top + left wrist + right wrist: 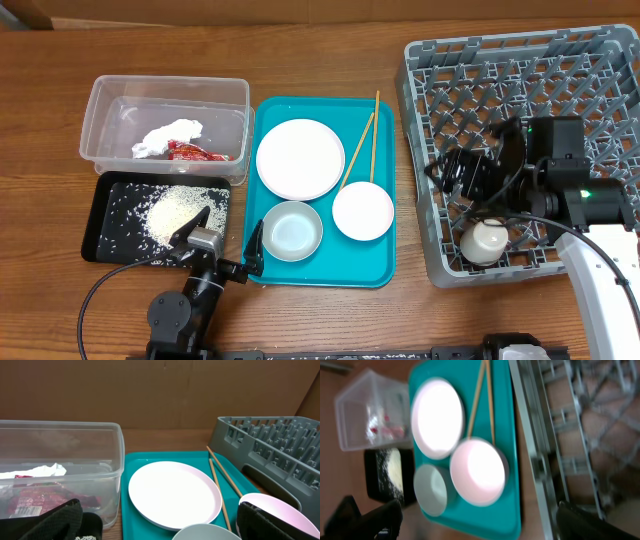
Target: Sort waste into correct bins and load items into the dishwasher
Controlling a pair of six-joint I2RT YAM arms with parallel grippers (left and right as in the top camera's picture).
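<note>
Crumpled white tissue and crinkled red snack wrapper sat in the clear plastic tub, with loose white rice heaped on the shallow black tray beside it. Left gripper hung spread wide and empty by the teal tray, which held a round white plate, two wooden chopsticks, a pink bowl and a white bowl. Small white cup sat in the grey lattice rack. Right gripper was above, fingers apart, holding nothing.

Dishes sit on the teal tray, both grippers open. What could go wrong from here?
1. The two thin wooden chopsticks end at the rim of the round pink bowl; lifting that bowl may roll them off the teal tray.
2. The left gripper hangs open with one finger over the shallow black tray of loose white rice; a sweep could scatter grains.
</note>
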